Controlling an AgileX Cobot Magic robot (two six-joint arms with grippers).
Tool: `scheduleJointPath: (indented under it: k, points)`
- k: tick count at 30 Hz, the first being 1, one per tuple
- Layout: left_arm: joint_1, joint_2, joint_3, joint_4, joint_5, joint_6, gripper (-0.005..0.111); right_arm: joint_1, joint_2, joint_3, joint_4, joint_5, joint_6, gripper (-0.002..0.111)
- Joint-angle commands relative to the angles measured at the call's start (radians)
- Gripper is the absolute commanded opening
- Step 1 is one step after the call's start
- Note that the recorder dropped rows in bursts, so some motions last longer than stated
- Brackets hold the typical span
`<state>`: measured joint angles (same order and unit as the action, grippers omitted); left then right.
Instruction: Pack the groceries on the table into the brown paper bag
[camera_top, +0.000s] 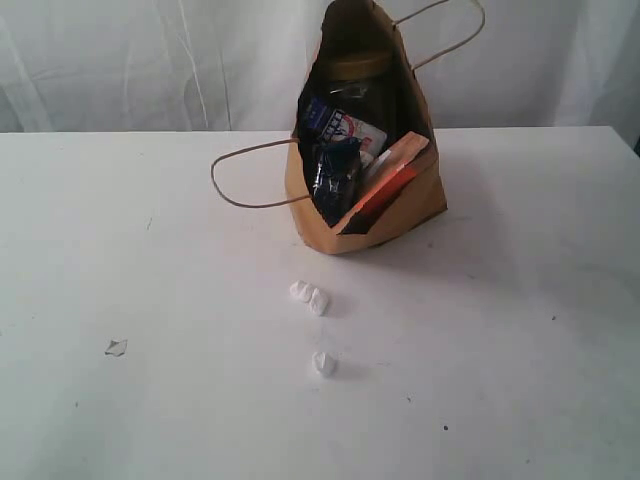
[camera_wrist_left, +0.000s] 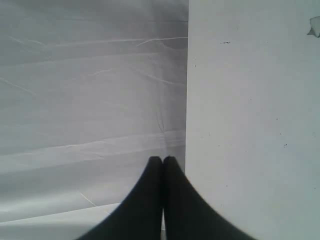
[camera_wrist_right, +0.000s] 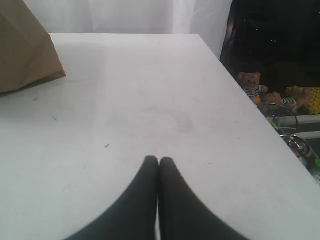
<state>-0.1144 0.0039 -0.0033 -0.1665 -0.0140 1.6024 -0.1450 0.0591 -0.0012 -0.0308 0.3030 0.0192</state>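
Note:
The brown paper bag (camera_top: 395, 215) lies tipped on the white table (camera_top: 520, 340) at the back centre, its mouth facing the exterior camera. Inside it show a dark metal-lidded jar (camera_top: 352, 75), a blue-white carton (camera_top: 340, 125), a long dark-blue noodle pack (camera_top: 335, 175) and an orange-brown pouch (camera_top: 393, 180). The yellow-lidded jar and the yellow bottle are hidden. A corner of the bag (camera_wrist_right: 25, 55) shows in the right wrist view. My left gripper (camera_wrist_left: 162, 159) is shut and empty at the table's edge. My right gripper (camera_wrist_right: 159, 160) is shut and empty over bare tabletop. Neither arm appears in the exterior view.
Small white crumbs (camera_top: 310, 298) and another (camera_top: 324, 363) lie in front of the bag, and a small clear scrap (camera_top: 116, 347) at the left. One cord handle (camera_top: 240, 170) rests on the table. Beyond the table's right edge stand teddy bears (camera_wrist_right: 252, 82) and clutter.

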Motion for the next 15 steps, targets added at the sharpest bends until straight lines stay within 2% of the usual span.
scheduleJointPath:
  k: [1, 4, 8, 15]
  points:
    - [0.004, -0.004, 0.003, -0.018, -0.008, -0.023, 0.000, -0.005, -0.008, 0.001, -0.007, -0.004, 0.007, 0.000]
    - [0.003, -0.004, 0.003, -0.097, 0.026, -0.089, 0.000, -0.005, -0.008, 0.001, -0.007, -0.004, 0.007, 0.000]
    - [-0.007, -0.004, -0.017, -0.443, 0.007, -0.454, 0.000, -0.005, -0.008, 0.001, -0.007, -0.004, 0.007, 0.000]
    - [-0.007, -0.004, -0.199, -0.643, 0.108, -0.754, 0.000, -0.005, -0.008, 0.001, -0.007, -0.004, 0.007, 0.000]
